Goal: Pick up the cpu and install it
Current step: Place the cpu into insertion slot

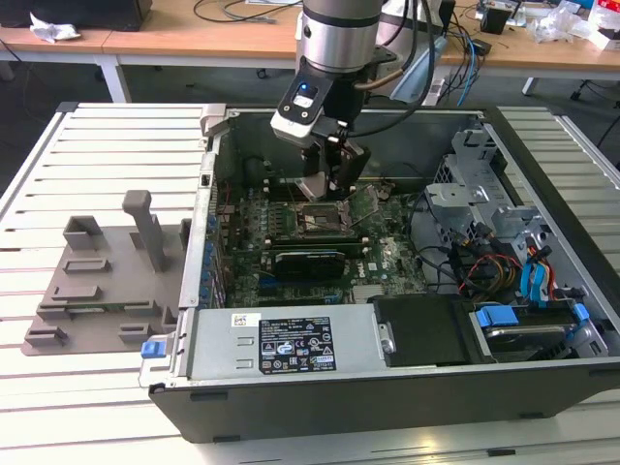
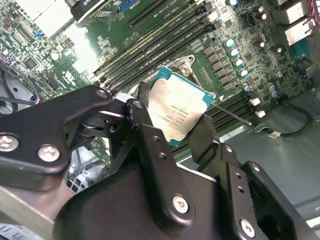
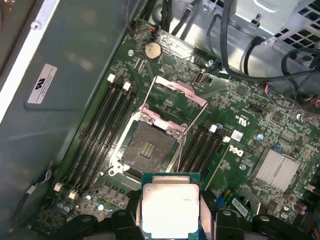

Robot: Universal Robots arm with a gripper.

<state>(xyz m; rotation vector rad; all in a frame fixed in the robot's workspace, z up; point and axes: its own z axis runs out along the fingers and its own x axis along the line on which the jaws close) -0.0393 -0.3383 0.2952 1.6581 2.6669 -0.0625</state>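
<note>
Two fingers [image 2: 150, 140] of our gripper [image 2: 172, 112] clamp the cpu [image 3: 170, 207] by its edges, near the open socket [image 3: 147, 147]; we see hinged plate [image 3: 175, 97] raised, RAM slots [image 3: 107, 125] both sides.

The exterior view looks down from above at the whole open computer case [image 1: 387, 405]. Both wrist views look from near at its motherboard [image 3: 240, 120].

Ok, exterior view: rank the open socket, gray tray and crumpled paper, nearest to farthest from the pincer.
1. Open socket, just below the pincer.
2. Gray tray, outside the case, on the exterior view's left.
3. Crumpled paper, on the far desk.
</note>
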